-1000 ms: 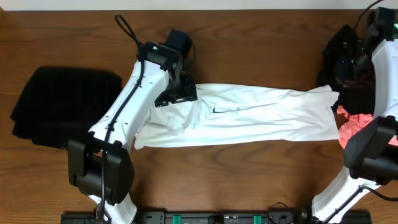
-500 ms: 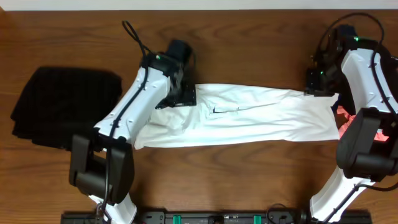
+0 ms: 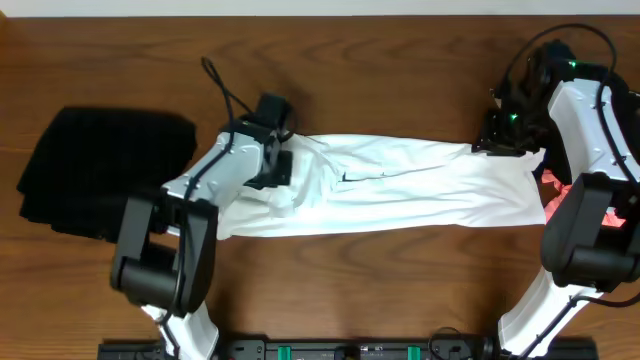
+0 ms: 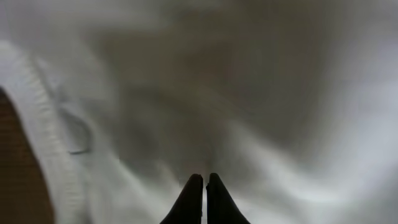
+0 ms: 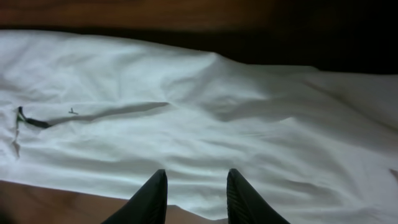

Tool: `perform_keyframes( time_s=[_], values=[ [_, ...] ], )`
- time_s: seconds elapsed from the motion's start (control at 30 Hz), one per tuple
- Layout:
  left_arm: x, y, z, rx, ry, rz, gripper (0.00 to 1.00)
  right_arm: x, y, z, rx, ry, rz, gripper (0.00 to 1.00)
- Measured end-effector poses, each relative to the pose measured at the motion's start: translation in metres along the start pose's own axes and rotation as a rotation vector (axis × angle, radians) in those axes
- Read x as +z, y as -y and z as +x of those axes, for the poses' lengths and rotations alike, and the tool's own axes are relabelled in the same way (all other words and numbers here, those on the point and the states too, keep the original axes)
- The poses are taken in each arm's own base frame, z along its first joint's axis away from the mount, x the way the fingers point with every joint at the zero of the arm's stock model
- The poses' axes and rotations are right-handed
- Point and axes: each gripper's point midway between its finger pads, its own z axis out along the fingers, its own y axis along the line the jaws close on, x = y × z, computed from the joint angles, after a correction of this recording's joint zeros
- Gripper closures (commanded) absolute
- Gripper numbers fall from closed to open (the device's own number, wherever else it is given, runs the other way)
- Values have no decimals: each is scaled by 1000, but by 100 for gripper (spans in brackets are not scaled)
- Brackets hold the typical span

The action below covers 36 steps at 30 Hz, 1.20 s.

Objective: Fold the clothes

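counting garments: one white shirt point(image 3: 420, 185), one black garment point(image 3: 100, 170) at left, one pink garment point(image 3: 560, 200) | left pincer point(image 4: 203, 177) clenched | right pincer point(image 5: 196, 177) released

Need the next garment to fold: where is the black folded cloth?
Overhead view: the black folded cloth lies at the wooden table's left side, left of the long white garment.

Nothing can be read in any of the views: no words, numbers, brand names or labels. The only candidate is a small dark print point(image 3: 358, 177) on the white garment point(image 3: 430, 190), just right of centre in the overhead frame. It shows there as a thin dark streak, too small to resolve into letters. In the right wrist view the same mark lies at the left edge of the frame, again illegible. The left wrist view is blurred cloth without any marking.
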Motion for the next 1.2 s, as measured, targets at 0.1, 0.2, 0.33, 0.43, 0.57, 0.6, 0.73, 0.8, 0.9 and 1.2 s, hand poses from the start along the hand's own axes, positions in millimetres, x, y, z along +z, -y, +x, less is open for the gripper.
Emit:
perform_keyframes(
  time_s=[0.1,0.2,0.33,0.43,0.57,0.6,0.73,0.8,0.9,1.2],
  values=[
    [10,-14,-2,-31,-19,-8,94,0,-1,0,-1,-1,-4,71],
    [13,-23,-6,-51,-25,1,94,0,-1,0,0,-1,-7,71],
    [15,-34,-12,-81,-21,10,94,0,0,1,5,-3,-10,71],
    [16,-51,-20,-127,-1,8,94,-1,2,1,12,-3,-12,70],
    [18,-83,-27,-210,22,-3,94,-3,6,9,34,-33,-13,64],
    [18,-89,-27,-225,24,-5,94,-3,7,10,38,-38,-13,63],
    [18,-103,-27,-260,25,-14,94,-1,8,9,37,-33,-12,62],
    [18,-103,-27,-262,25,-17,94,5,9,4,32,-8,-12,66],
    [18,-103,-27,-269,24,-17,94,21,13,0,36,19,-19,72],
    [18,-103,-27,-295,23,-16,94,48,40,4,144,54,-22,74]
  ],
)
